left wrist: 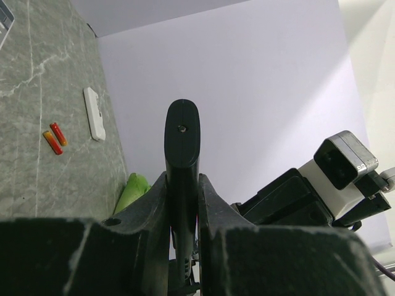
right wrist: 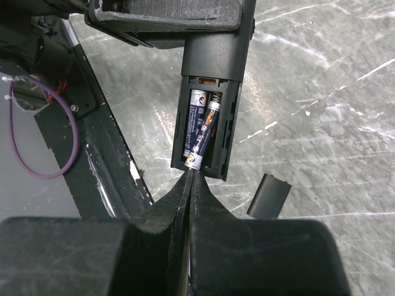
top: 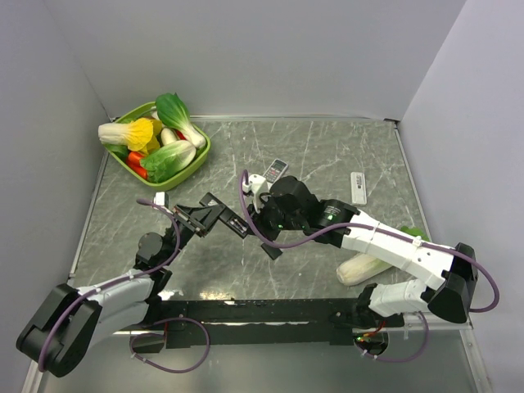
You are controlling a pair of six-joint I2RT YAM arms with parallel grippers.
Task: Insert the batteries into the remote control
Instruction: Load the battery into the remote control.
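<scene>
My left gripper (left wrist: 182, 185) is shut on a black remote control (left wrist: 182, 142), holding it off the table (top: 223, 214). In the right wrist view its battery compartment (right wrist: 210, 123) faces up with no cover. Two dark batteries (right wrist: 200, 126) lie inside, the right one slightly slanted. My right gripper (right wrist: 192, 174) is shut, and its closed tips touch the lower end of that slanted battery. Two orange-red batteries (left wrist: 54, 137) lie loose on the table in the left wrist view. A small black cover (right wrist: 269, 196) rests on the table beside the remote.
A green basket (top: 199, 160) of toy vegetables stands at the back left. A grey remote (top: 276, 169) and a white remote (top: 358, 185) lie further back. A pale cabbage (top: 364, 266) lies under the right arm. Walls close in the table on three sides.
</scene>
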